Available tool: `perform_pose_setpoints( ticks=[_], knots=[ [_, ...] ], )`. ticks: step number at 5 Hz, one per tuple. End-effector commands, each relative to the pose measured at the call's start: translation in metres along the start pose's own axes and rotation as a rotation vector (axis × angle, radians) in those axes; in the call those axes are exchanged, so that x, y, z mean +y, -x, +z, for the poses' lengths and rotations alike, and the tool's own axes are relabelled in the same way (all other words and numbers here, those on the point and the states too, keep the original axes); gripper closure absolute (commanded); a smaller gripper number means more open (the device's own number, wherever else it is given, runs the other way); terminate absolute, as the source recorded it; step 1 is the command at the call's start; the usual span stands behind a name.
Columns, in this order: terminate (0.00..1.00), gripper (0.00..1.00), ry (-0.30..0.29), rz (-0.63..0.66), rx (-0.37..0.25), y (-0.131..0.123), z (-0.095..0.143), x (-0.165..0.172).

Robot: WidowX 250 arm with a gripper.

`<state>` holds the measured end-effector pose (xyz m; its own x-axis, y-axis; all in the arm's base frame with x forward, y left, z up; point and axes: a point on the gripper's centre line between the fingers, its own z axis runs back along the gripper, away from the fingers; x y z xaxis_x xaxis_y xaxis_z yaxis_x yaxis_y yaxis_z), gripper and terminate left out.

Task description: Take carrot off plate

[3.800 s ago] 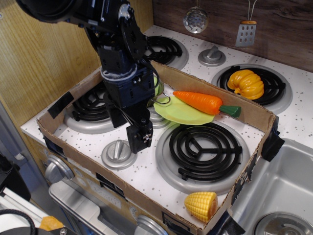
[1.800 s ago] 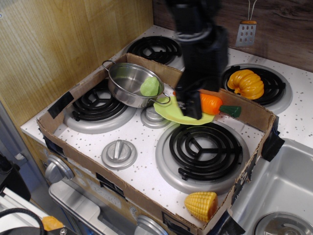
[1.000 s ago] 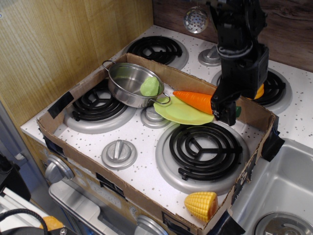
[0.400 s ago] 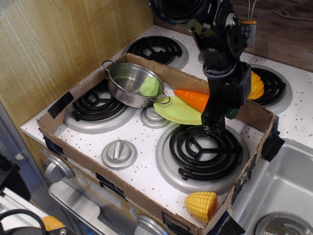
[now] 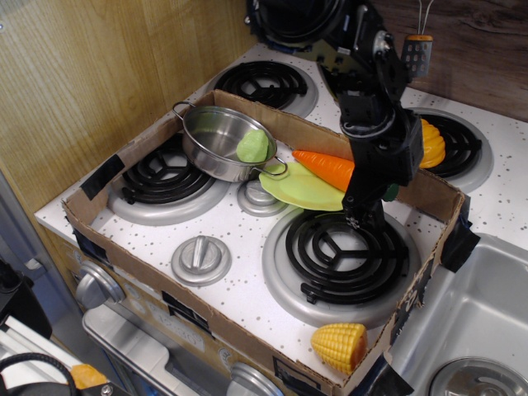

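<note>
A toy stove bench inside a cardboard tray: the carrot [image 5: 324,167] lies across the plate [image 5: 301,190]. Gripper [image 5: 364,213] covers its thick end; jaw state unclear. Likely light, stiff, slippery; grasp mid-body.

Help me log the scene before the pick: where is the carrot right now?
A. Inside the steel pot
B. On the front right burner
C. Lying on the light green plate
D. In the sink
C: the carrot lies across the plate, its right end hidden behind the gripper, while the pot holds only a green item.
</note>
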<state>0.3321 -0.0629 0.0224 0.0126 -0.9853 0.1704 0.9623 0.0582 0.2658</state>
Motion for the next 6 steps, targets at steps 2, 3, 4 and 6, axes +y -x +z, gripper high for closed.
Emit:
perform_pose_setpoints(
  ticks=[2,3,4,6],
  knots=[
    [0.00,1.00,0.026,0.016,-0.001,-0.004,0.008,-0.005],
    [0.00,1.00,0.038,0.031,0.016,-0.008,0.014,-0.004],
    [0.00,1.00,0.007,0.038,0.082,-0.016,0.031,-0.006],
    [0.00,1.00,-0.107,0.191,0.264,-0.052,0.083,-0.023]
  ],
)
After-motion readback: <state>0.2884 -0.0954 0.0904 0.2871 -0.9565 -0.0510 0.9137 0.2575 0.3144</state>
